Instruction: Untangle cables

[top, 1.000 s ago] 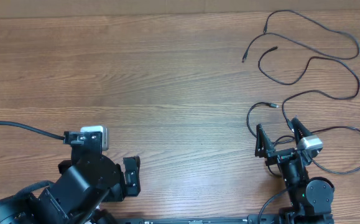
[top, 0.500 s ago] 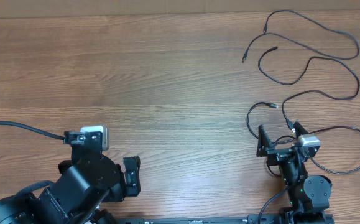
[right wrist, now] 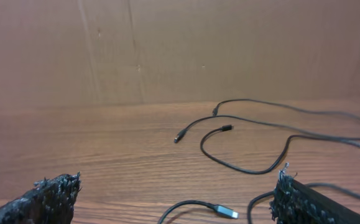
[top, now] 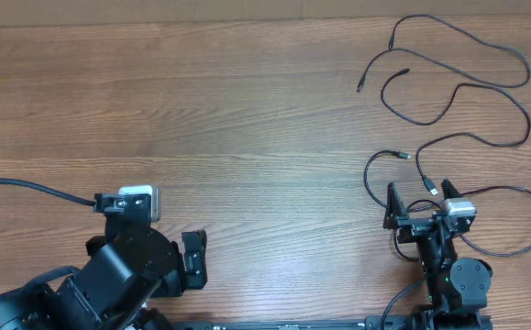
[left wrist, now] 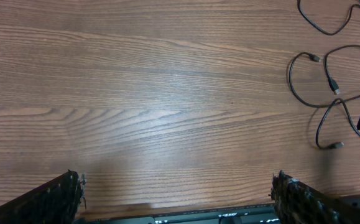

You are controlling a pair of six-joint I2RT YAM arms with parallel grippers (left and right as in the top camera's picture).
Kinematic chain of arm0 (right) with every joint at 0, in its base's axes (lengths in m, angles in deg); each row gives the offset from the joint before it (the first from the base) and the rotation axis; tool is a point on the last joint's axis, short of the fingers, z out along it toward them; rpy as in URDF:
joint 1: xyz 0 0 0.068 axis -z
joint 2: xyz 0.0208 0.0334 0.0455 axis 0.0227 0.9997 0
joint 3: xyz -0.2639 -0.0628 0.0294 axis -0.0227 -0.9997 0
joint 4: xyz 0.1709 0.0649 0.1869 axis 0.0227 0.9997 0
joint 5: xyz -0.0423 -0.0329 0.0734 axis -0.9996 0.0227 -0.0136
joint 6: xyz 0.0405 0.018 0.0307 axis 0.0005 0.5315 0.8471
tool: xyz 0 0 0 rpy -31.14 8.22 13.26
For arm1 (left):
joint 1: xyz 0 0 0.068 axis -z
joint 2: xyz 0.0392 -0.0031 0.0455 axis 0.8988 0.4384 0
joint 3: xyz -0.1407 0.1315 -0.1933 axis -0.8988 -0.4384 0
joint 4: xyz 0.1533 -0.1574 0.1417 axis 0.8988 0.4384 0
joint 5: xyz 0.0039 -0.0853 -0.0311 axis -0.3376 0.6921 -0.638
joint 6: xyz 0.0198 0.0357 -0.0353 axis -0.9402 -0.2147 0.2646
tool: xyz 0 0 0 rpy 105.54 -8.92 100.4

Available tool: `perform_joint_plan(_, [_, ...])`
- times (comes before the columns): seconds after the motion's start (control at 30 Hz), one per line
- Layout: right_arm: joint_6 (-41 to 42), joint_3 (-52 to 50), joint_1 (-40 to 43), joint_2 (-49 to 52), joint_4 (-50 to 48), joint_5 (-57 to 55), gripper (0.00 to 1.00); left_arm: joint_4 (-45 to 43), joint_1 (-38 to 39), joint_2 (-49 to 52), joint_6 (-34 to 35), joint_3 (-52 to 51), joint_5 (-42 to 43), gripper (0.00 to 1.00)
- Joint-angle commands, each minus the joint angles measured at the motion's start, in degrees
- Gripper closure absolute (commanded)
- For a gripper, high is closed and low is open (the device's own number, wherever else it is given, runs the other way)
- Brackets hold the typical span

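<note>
subject: the cables [top: 405, 71]. thin black cords lying as loose, open strands on the far right part of the wooden table [top: 247, 110]. none is coiled or bundled. the overhead view shows one long strand looping near the table's far right corner, with two dark plug ends pointing left. nearer strands curve down toward the right arm. a silver-tipped plug [top: 399, 156] lies at the end of a small loop just ahead of that arm.

right gripper [top: 420, 203]: claw spread wide, nothing pinched. strands run beside and under it in the overhead view; contact cannot be confirmed. the right wrist view shows the same silver-tipped plug [right wrist: 226, 213] flat on the wood between the two fingers, clear of both.

left gripper [left wrist: 176, 199]: claw spread wide, nothing held. it sits at the near left of the table, well apart from the cables, over bare wood.

surroundings: a thick black wire [top: 27, 188] runs from the left edge to the left arm. a brown cardboard wall [right wrist: 167, 50] stands behind the table.
</note>
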Motion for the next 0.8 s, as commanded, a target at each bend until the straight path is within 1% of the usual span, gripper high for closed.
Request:
perform_joint_plan(0.0, [-4.20,-0.59,-0.42,-0.57,-0.13,-1.18,0.00,-0.02,0.37,0.17,0.98,-0.33,-1.16,0.00])
perform_joint_plan(0.77, [-3.32,-0.59,-0.42,-0.57,-0.35,-0.92,0.00,0.00,0.37,0.17,0.96,-0.33,-1.16,0.00])
